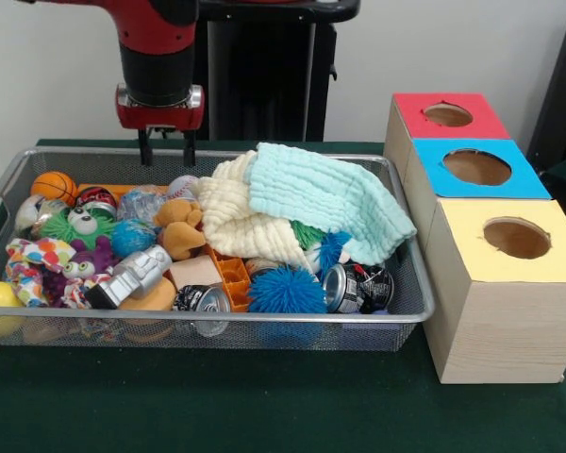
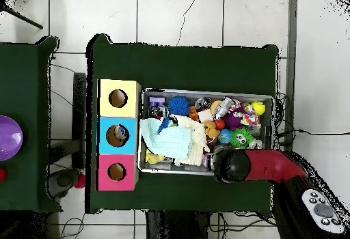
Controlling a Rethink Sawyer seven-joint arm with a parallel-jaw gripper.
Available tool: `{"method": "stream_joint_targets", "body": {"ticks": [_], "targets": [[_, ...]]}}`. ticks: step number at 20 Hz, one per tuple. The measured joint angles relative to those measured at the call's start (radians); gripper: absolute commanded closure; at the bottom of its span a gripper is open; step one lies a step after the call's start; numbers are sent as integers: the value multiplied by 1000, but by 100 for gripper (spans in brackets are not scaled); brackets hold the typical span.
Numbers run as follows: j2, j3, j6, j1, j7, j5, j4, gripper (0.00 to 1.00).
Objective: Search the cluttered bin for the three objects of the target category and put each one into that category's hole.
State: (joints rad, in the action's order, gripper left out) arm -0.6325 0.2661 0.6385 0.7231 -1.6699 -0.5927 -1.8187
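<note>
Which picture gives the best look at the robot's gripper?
The front view. There the gripper hangs over the far edge of the bin, its two dark fingers seen side-on with a gap between them. From overhead, the red arm and its dark end cover the gripper, so nothing of it shows.

I find no legible text, brand, number or sign in either view. The crushed cans (image 1: 357,286) at the near edge of the bin (image 1: 410,311), just beside the blue spiky ball (image 1: 285,291), carry dark printed patterns, but I cannot read any lettering on them. The three wooden boxes (image 1: 495,255) beside the bin show plain red, blue and yellow tops with no markings, and the grey control pad (image 2: 322,212) near the arm's base in the overhead view shows only unlabelled round buttons.
</note>
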Motion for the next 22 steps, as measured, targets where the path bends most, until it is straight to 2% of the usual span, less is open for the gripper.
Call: {"method": "stream_joint_targets", "body": {"ticks": [5, 16, 22], "targets": [[24, 0, -7, 12, 0, 2, -12, 0], [48, -1, -185, -34, 0, -115, -12, 0], [45, -1, -213, -49, 0, -149, -12, 0]]}}
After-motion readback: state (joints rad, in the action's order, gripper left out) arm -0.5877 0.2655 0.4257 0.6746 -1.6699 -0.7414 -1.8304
